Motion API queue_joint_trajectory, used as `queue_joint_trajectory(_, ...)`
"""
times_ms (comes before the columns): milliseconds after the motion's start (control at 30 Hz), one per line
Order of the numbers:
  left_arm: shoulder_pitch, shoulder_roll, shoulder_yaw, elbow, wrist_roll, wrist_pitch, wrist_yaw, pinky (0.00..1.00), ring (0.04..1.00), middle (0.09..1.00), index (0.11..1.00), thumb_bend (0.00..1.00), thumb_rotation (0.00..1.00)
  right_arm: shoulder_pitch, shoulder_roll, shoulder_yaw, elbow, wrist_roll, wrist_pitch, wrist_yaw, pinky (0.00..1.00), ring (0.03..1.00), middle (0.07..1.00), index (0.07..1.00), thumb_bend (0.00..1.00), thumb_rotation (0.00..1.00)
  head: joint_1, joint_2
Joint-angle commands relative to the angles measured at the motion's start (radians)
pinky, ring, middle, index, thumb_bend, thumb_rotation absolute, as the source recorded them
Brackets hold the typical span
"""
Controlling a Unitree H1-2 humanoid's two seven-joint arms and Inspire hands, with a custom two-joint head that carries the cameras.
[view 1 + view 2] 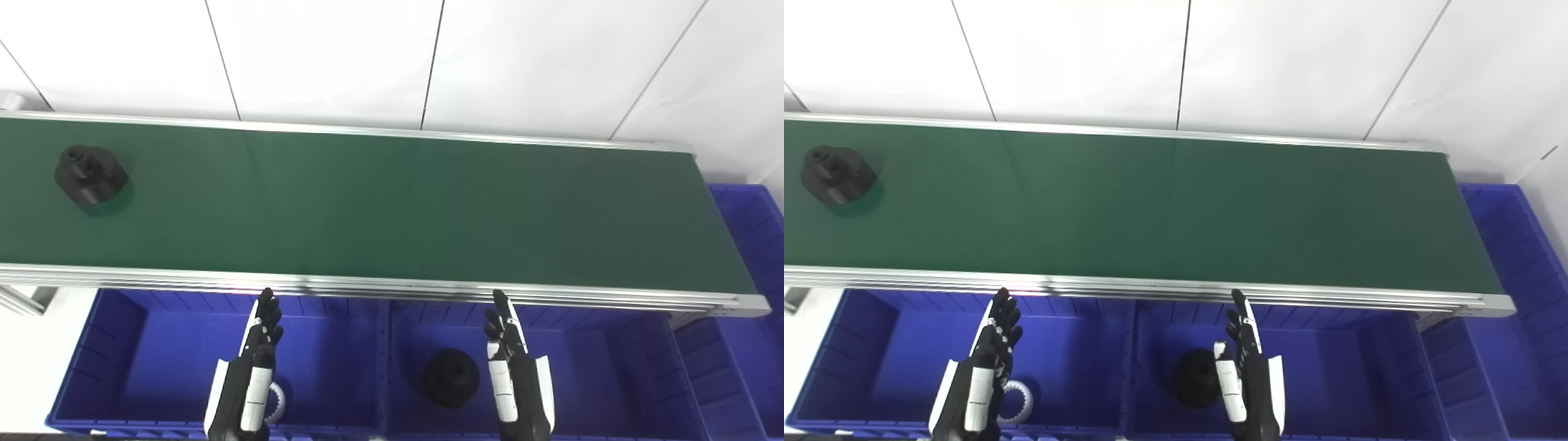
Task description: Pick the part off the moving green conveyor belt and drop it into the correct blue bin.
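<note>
Belt green, running left to right. Black part sits at far left of it, apart from both hands. Left hand and right hand hover above near blue bins, fingers extended and slightly apart, holding nothing; wrists cut off by bottom edge. Left bin holds white toothed ring, half hidden behind hand. Middle bin holds black part, detail indistinct.

Conveyor belt: matt green, smooth, faintly sheened.
Belt frame: brushed silver metal.
Black part: matt, plastic-looking.
Blue bins: glossy ribbed plastic.
White ring: smooth toothed plastic.
Wall: smooth white panels.
</note>
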Motion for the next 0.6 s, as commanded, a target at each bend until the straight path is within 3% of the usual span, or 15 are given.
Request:
queue_joint_trajectory(0,0.000,-0.009,-0.008,-0.020,0.005,-0.032,0.005,1.00,1.000,1.000,1.000,0.58,0.96,0.012,0.010,-0.001,-0.036,-0.008,-0.009,0.002,0.91,0.950,0.978,0.965,0.71,1.00,0.002,0.002)
queue_joint_trajectory(567,-0.002,-0.010,-0.009,-0.019,-0.005,-0.031,-0.001,1.00,1.000,1.000,1.000,0.58,0.94,0.009,0.010,-0.007,-0.029,0.003,-0.009,0.009,0.90,0.952,0.979,0.967,0.71,1.00,-0.002,0.000)
